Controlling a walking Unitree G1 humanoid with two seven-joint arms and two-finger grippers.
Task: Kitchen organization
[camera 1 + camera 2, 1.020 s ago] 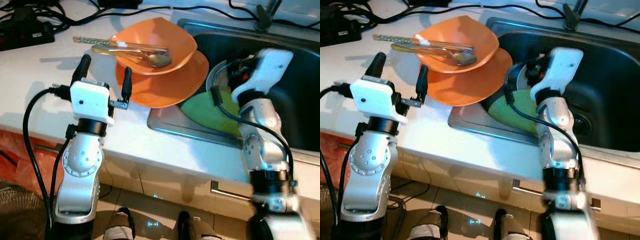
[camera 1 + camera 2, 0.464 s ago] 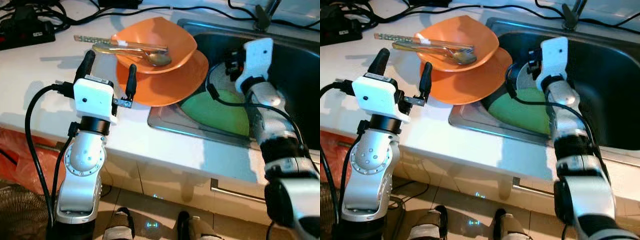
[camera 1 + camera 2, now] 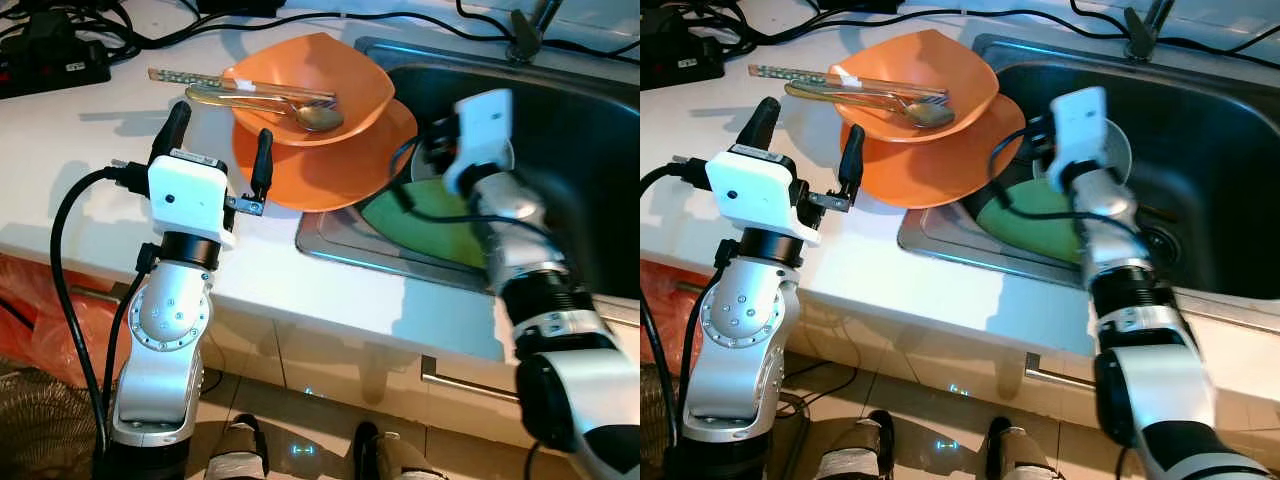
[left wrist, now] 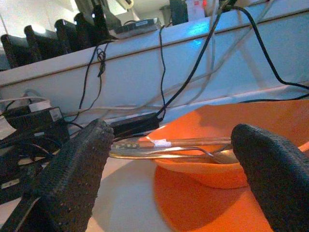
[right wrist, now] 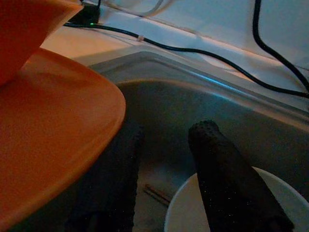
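An orange bowl (image 3: 310, 85) sits on an orange plate (image 3: 330, 165) whose rim overhangs the sink (image 3: 600, 180). Chopsticks (image 3: 200, 79), a spoon (image 3: 315, 118) and a fork lie across the bowl. My left gripper (image 3: 220, 135) hovers open above the counter just left of the plate, nothing between its fingers (image 4: 72, 179). My right gripper (image 5: 166, 133) hangs open inside the sink beside the plate's rim, above a white bowl (image 5: 231, 208). A green plate (image 3: 440, 225) leans in the sink under the right wrist (image 3: 475, 130).
Black cables (image 3: 150, 30) and a power strip (image 3: 50, 65) lie along the back of the white counter (image 3: 80, 170). The faucet base (image 3: 525, 40) stands behind the sink. The counter's front edge and cabinet fronts are below.
My right arm has swung left across the sink toward the orange plate's rim. The left arm has edged slightly toward the plate.
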